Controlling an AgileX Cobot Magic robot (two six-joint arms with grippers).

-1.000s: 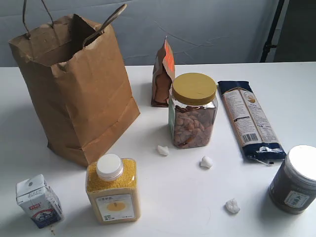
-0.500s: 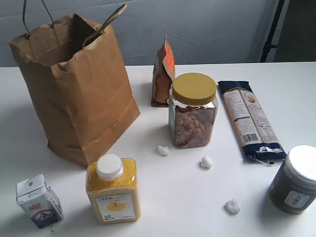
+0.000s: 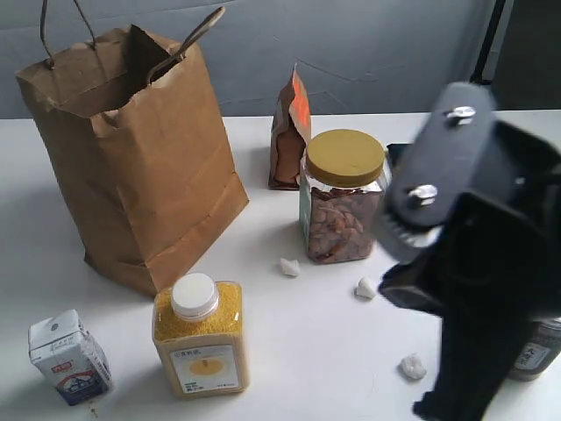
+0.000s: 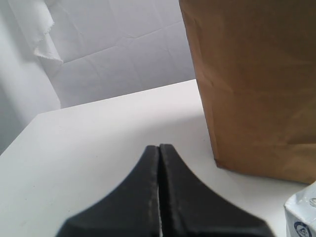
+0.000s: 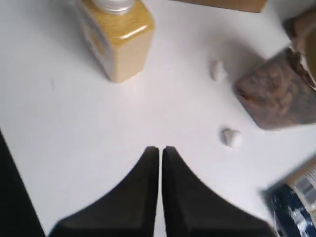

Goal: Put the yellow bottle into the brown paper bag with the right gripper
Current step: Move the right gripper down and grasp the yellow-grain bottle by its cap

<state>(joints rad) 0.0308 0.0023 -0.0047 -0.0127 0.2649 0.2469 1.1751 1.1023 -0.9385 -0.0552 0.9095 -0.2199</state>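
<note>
The yellow bottle (image 3: 200, 338) stands upright with its white cap near the table's front edge, just in front of the brown paper bag (image 3: 131, 158), whose mouth gapes open. My right arm (image 3: 473, 237) looms large and blurred over the right side of the table. In the right wrist view the right gripper (image 5: 160, 148) is shut and empty above bare table, well short of the yellow bottle (image 5: 116, 39). The left gripper (image 4: 159, 146) is shut, empty, low beside the brown paper bag (image 4: 256, 89).
A nut jar with a yellow lid (image 3: 344, 197) and a brown-and-orange snack pouch (image 3: 289, 132) stand mid-table. A small milk carton (image 3: 68, 360) sits front left. White lumps (image 3: 289, 267), (image 3: 366, 288), (image 3: 412, 366) lie scattered. A dark jar (image 3: 535, 351) peeks from behind the arm.
The right arm has swung into the exterior view from the right, now covering the long packet and most of the dark jar. Nothing on the table has moved.
</note>
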